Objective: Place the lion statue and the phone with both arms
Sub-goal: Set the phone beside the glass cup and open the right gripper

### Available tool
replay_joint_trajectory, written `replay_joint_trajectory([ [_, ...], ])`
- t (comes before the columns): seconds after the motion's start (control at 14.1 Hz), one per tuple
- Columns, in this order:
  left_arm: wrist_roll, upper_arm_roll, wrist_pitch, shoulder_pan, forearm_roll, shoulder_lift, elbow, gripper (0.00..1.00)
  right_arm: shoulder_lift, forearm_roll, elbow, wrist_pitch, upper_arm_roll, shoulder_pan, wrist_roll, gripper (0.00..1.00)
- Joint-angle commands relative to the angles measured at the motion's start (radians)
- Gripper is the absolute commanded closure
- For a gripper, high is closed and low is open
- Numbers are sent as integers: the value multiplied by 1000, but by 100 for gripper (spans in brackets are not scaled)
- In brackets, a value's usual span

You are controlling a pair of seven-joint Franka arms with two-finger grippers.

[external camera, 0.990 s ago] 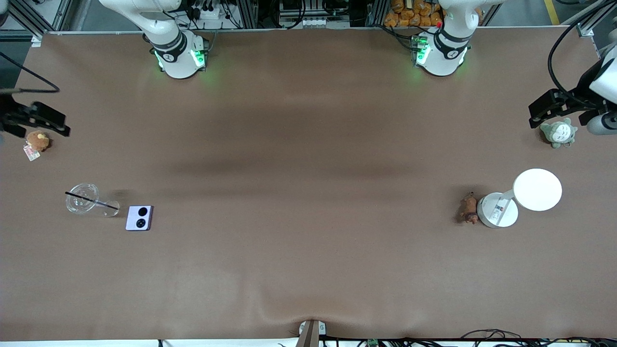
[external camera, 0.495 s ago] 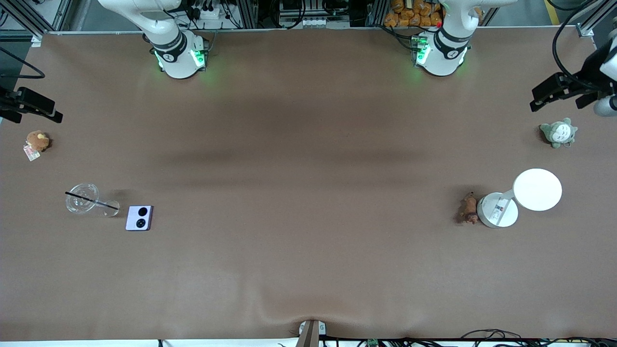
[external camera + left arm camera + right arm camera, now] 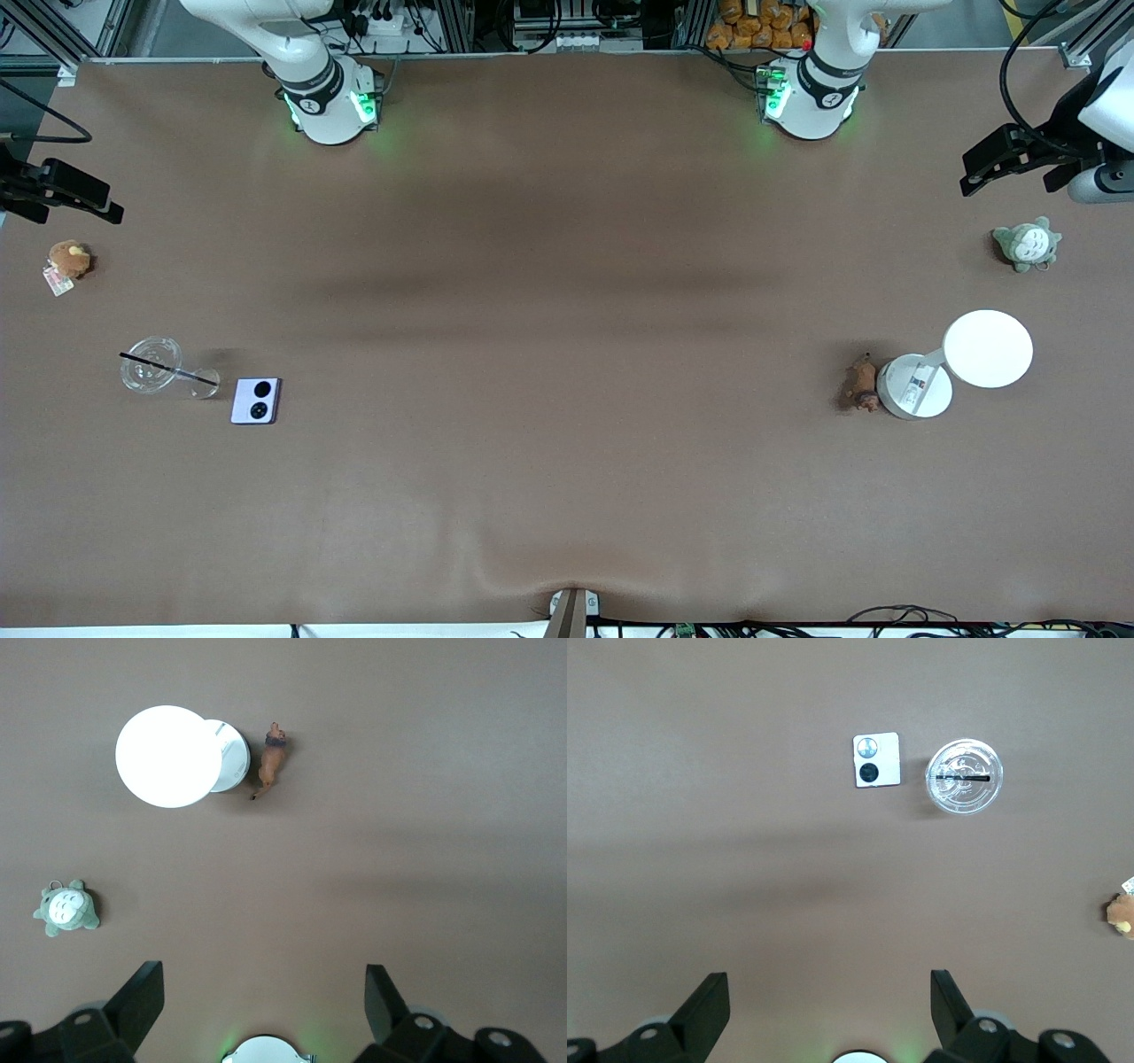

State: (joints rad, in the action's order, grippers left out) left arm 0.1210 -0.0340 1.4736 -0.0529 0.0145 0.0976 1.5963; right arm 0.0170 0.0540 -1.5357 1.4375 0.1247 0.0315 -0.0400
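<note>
The lion statue (image 3: 861, 385), a tiny orange-brown figurine, lies on the table at the left arm's end, touching the white round base beside it; it also shows in the left wrist view (image 3: 269, 769). The pale lavender phone (image 3: 256, 400) with two black circles lies flat at the right arm's end, beside a clear cup; it also shows in the right wrist view (image 3: 876, 760). My left gripper (image 3: 1001, 159) (image 3: 264, 1001) is open and empty, high over the table's edge near the grey-green plush. My right gripper (image 3: 75, 190) (image 3: 830, 1001) is open and empty, high over the table's edge near the brown plush.
A white desk lamp with a round head (image 3: 988, 348) (image 3: 168, 756) stands beside the lion. A grey-green plush (image 3: 1026, 245) (image 3: 66, 910) lies farther from the camera. A clear cup with a black straw (image 3: 152, 365) (image 3: 963, 778) stands beside the phone. A brown plush with a tag (image 3: 67, 261) lies near the edge.
Both grippers have shifted away from the plush toys toward the robots' side of the table. The lion, phone and other things have not moved.
</note>
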Motion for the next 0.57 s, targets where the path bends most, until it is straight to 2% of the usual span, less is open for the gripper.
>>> replay_joint_trajectory([
  [0.0, 6, -1, -3, -4, -13, 4, -15, 0, 24, -8, -7, -2, 4, 5, 20, 0],
  [0.49, 14, -3, -30, -4, -13, -4, -26, 0, 24, -8, -9, -3, 4, 7, 20, 0],
])
